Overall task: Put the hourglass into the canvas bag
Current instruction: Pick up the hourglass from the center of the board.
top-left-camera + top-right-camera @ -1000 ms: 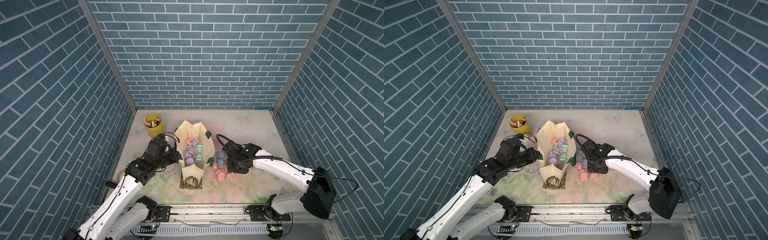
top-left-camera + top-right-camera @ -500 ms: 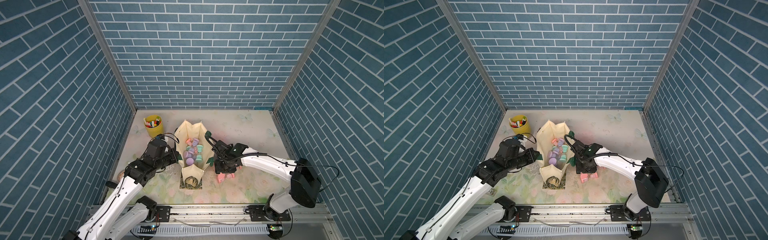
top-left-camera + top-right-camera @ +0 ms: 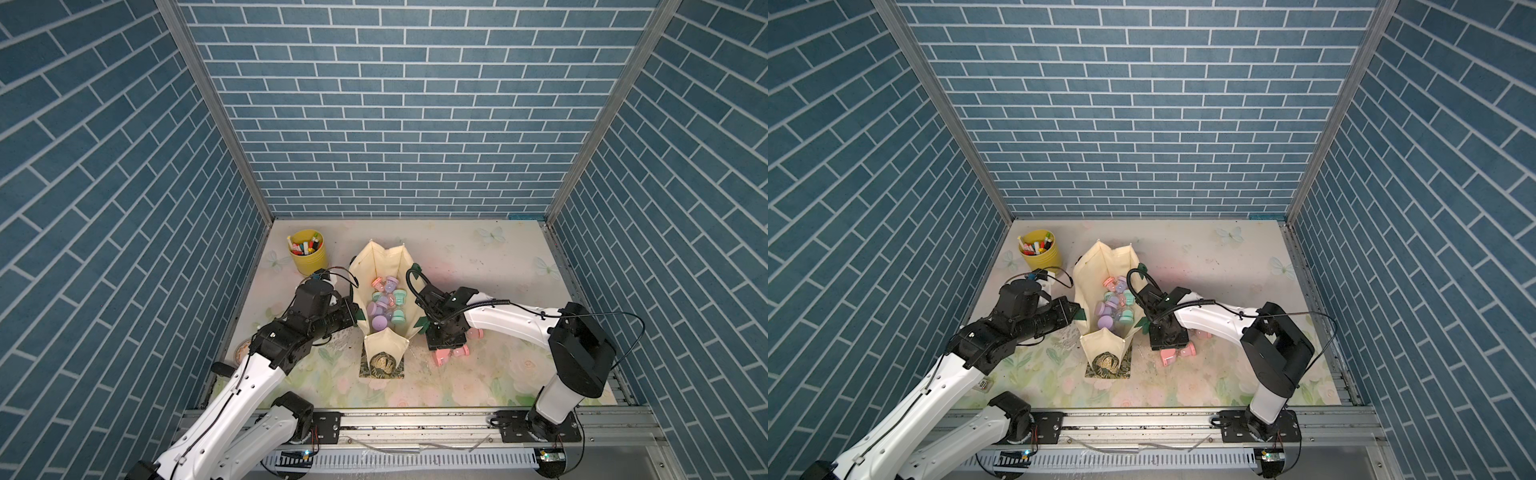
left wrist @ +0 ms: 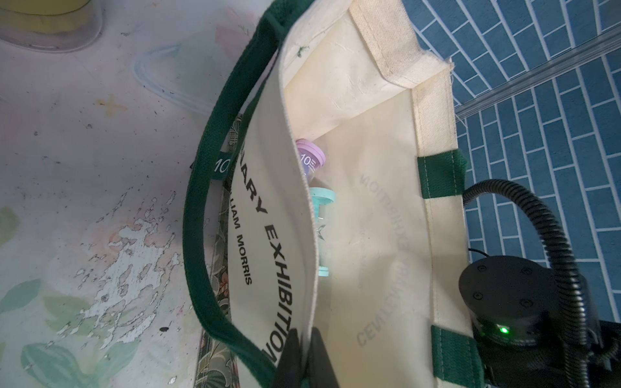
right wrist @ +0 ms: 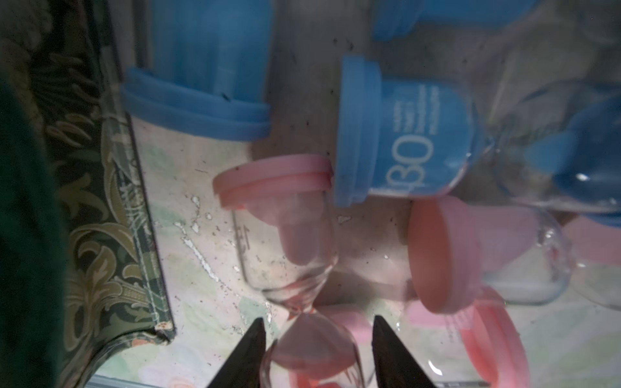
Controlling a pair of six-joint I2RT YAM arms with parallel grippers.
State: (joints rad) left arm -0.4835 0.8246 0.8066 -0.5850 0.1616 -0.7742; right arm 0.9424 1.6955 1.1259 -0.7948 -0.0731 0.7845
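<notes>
Straddling the pink hourglass (image 5: 289,255) low in frame, the right claw (image 5: 317,322) gapes; close squarely, while the left claw (image 4: 304,332) pinches the canvas bag (image 4: 379,218).

three walls (image 3: 395,124) papered in a blue brick pattern with white mortar lines close in the cell, joined at the back corners by bare aluminium posts (image 3: 218,116). the counter (image 3: 478,257) has a pale floral top printed with butterflies (image 3: 490,235), scuffed and flaking in patches (image 4: 127,235). a metal rail (image 3: 415,419) runs along the near edge. the light is even and soft.
</notes>
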